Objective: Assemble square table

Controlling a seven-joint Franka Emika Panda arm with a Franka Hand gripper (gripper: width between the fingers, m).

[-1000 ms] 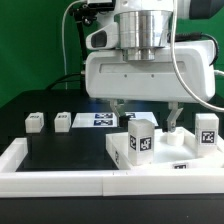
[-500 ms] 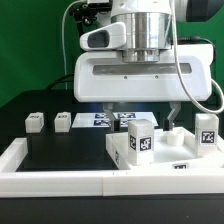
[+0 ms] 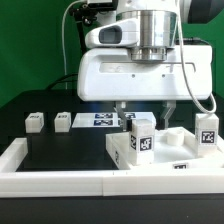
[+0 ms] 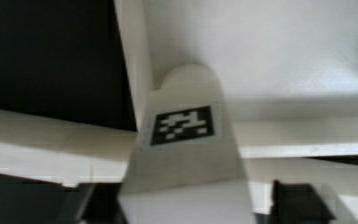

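On the white slab (image 3: 165, 152), leg block (image 3: 141, 135) upright, long axis vertical, below the partly open, empty end effector (image 3: 149, 112).

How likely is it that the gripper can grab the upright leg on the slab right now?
Probably yes. The gripper hangs open over the upright leg on the slab, jaws spread wider than it, its top between them. The wrist view shows the leg centred.

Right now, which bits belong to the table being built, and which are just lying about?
Job: table slab; upright leg; leg at the exterior view's right; small leg block; second small leg block.
Lying about: marker board; white rim.
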